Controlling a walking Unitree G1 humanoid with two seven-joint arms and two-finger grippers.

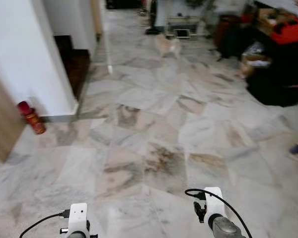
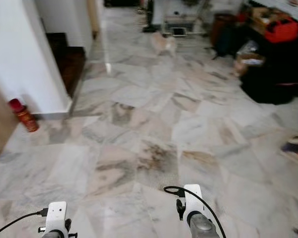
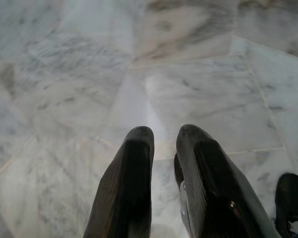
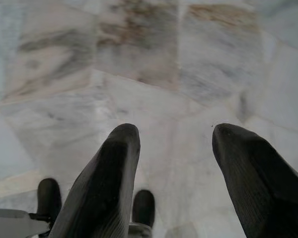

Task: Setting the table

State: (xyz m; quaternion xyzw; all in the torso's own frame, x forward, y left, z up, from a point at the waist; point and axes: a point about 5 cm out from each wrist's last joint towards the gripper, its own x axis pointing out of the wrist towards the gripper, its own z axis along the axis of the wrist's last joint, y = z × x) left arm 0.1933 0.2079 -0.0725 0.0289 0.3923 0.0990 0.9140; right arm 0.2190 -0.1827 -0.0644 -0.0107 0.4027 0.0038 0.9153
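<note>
Hanging low over a glossy grey-and-cream marble tile floor (image 1: 154,134), both arms sit at the near edge of the head views. The left gripper (image 3: 164,136), seen in its wrist view, has its two long black fingers (image 3: 126,183) drawn close together with only a thin slit of floor between the tips, and it holds nothing. The right gripper (image 4: 176,136) has its fingers (image 4: 104,178) set well apart — a broad strip of bare tile lies between them, and nothing is gripped. In the head views the white left wrist housing (image 1: 78,217) trails a thin black cable (image 1: 42,223), while the right wrist housing (image 1: 214,201), white above a grey forearm, carries a looping black cable (image 1: 208,194). Outward from the arms, the floor stretches ahead with brown veining in its middle tiles. On the left stands a white wall corner (image 1: 25,54), with a small red cylindrical canister (image 1: 32,118) leaning at its base beside a pale wooden panel (image 1: 1,124); beyond the corner is a dark wooden step (image 1: 74,62). Far ahead on the right — blurred — a dark cluttered stack of bags and boxes (image 1: 273,59) bears an orange-red container (image 1: 289,30). No tableware or table can be made out from this position.
</note>
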